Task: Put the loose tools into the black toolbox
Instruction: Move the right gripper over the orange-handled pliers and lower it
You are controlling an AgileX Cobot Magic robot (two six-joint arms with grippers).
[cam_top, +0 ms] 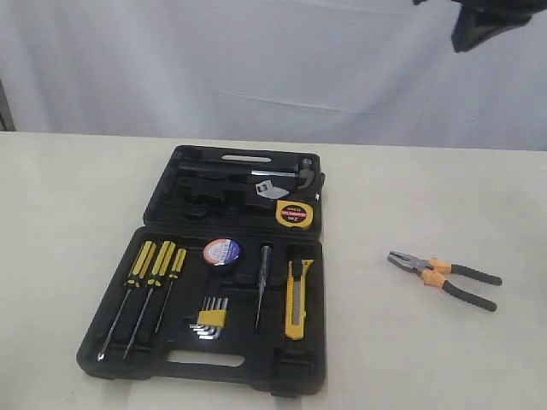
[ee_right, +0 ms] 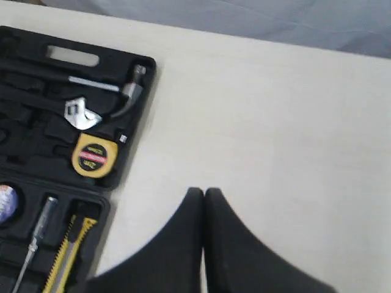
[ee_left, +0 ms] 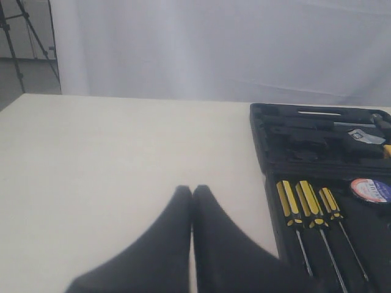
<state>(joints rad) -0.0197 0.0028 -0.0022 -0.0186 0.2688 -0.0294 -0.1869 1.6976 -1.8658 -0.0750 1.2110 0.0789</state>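
Observation:
The black toolbox (cam_top: 162, 342) lies open on the table. In it sit the yellow tape measure (cam_top: 293, 213), the dark tape roll (cam_top: 221, 251) and the long yellow utility knife (cam_top: 296, 299). The orange-and-black-handled pliers (cam_top: 443, 278) lie loose on the table to the toolbox's right. My left gripper (ee_left: 192, 190) is shut and empty, over bare table left of the toolbox (ee_left: 264, 137). My right gripper (ee_right: 203, 193) is shut and empty, over bare table beside the toolbox (ee_right: 144, 82); the tape measure (ee_right: 93, 155) and knife (ee_right: 70, 250) show there. The pliers are out of both wrist views.
Yellow-and-black screwdrivers (cam_top: 145, 282), a hex key set (cam_top: 211, 319), a thin tester screwdriver (cam_top: 262, 286) and a hammer (cam_top: 286, 175) rest in the case. A dark piece of the right arm (cam_top: 483, 21) hangs at top right. A white curtain backs the table.

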